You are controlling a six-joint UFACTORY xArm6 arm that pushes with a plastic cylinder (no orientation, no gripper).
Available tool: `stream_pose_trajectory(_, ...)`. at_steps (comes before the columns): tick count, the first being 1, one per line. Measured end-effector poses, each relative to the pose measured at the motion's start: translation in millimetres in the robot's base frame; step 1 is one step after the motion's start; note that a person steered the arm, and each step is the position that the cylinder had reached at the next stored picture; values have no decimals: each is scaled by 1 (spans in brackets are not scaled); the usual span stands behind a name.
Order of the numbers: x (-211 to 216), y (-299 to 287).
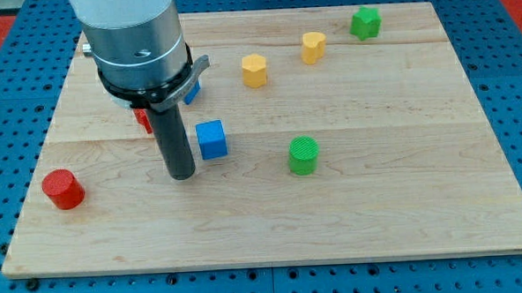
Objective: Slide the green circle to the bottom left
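The green circle (pixel 303 154) is a short green cylinder standing on the wooden board (pixel 405 202), a little right of the middle. My tip (pixel 183 175) rests on the board well to the view's left of it, just left of a blue cube (pixel 211 139). The tip does not touch the green circle. The arm's grey body hides the board's upper left part.
A red cylinder (pixel 62 189) stands near the left edge. A red block (pixel 142 120) and a blue block (pixel 192 90) are partly hidden behind the arm. A yellow block (pixel 254 70), a second yellow block (pixel 313 47) and a green block (pixel 366 23) lie along the top.
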State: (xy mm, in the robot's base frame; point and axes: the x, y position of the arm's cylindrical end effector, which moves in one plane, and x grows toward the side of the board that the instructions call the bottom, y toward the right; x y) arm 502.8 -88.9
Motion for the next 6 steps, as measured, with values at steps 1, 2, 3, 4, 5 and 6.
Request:
stream_pose_trajectory(1, -22, 88)
stream_pose_trajectory(2, -45, 99)
stream_pose_trajectory(3, -45, -7)
stream_pose_trajectory(4, -44, -46)
stream_pose_trajectory(5, -62, 22)
stream_pose_trajectory(6, -77, 139)
